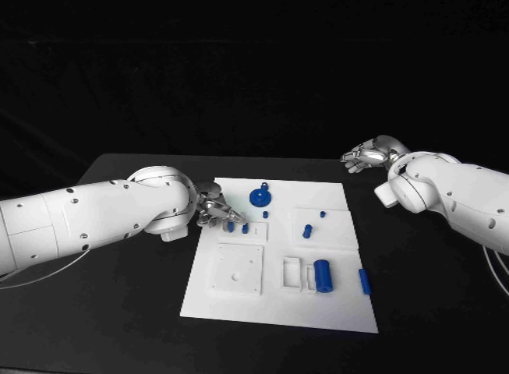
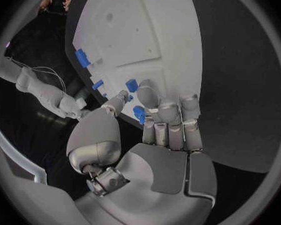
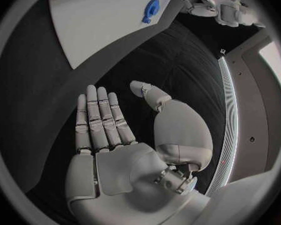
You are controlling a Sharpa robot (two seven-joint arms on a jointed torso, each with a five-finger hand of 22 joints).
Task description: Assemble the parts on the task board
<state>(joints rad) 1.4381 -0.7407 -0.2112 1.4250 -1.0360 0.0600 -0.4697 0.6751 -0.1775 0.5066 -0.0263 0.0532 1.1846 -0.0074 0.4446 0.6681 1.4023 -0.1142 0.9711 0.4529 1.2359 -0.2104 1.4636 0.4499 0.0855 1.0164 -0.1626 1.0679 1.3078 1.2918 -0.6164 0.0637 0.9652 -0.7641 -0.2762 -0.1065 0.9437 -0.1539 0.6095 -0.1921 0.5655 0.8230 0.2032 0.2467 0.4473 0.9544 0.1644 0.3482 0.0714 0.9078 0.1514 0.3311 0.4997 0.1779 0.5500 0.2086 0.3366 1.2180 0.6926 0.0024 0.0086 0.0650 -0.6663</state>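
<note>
Left hand [image 1: 213, 212] works at the task board's [image 1: 333, 312] far left edge, fingers curled above two small blue pegs [image 2: 139, 114], holding nothing. Right hand [image 3: 115, 135] hovers off the far right corner, fingers straight and apart, empty. Blue parts sit across the board, large cylinder [image 1: 322, 275] near right. No legible writing.

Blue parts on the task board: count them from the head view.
8 visible: a round knobbed one at the far edge, two small ones by the left hand, three mid-board, a large cylinder, one beside it. The hand may hide others.
</note>
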